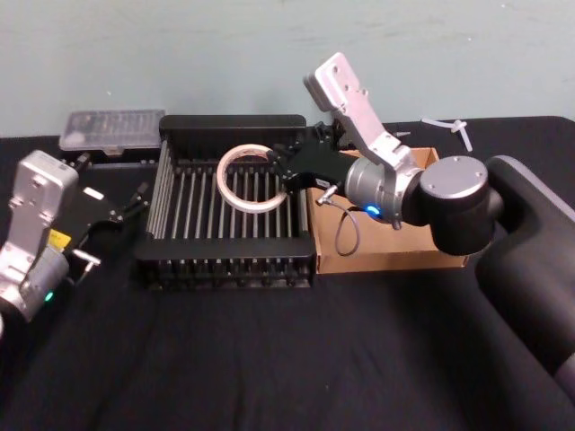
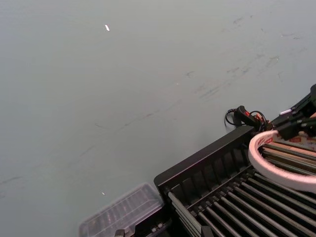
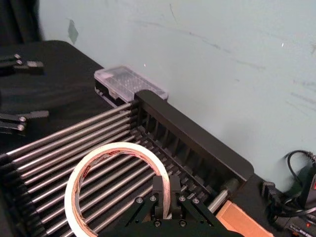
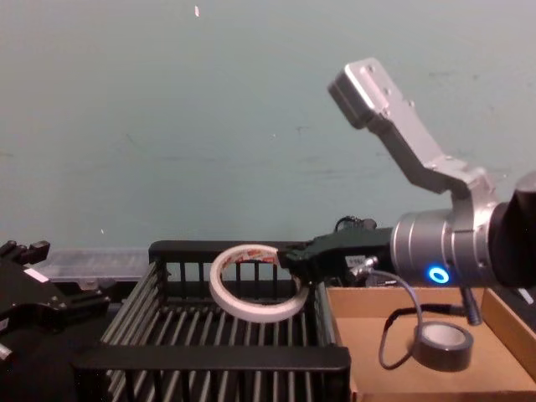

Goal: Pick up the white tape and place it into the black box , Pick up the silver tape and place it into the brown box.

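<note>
My right gripper (image 1: 283,175) is shut on the rim of the white tape (image 1: 221,180), a wide thin ring with red print inside, and holds it tilted above the barred floor of the black box (image 1: 234,126). The right wrist view shows the fingers (image 3: 174,187) pinching the ring (image 3: 118,147) over the bars. In the chest view the silver tape (image 4: 444,343) lies flat inside the brown box (image 4: 502,331), to the right of the crate and below the right arm. My left gripper (image 1: 115,223) stands open left of the crate, over the black cloth.
A clear plastic case (image 1: 112,130) lies left of the crate's far left corner. White plastic parts (image 1: 449,126) sit at the far right of the table. A loose cable (image 1: 346,233) hangs from the right wrist over the brown box. A pale wall stands close behind.
</note>
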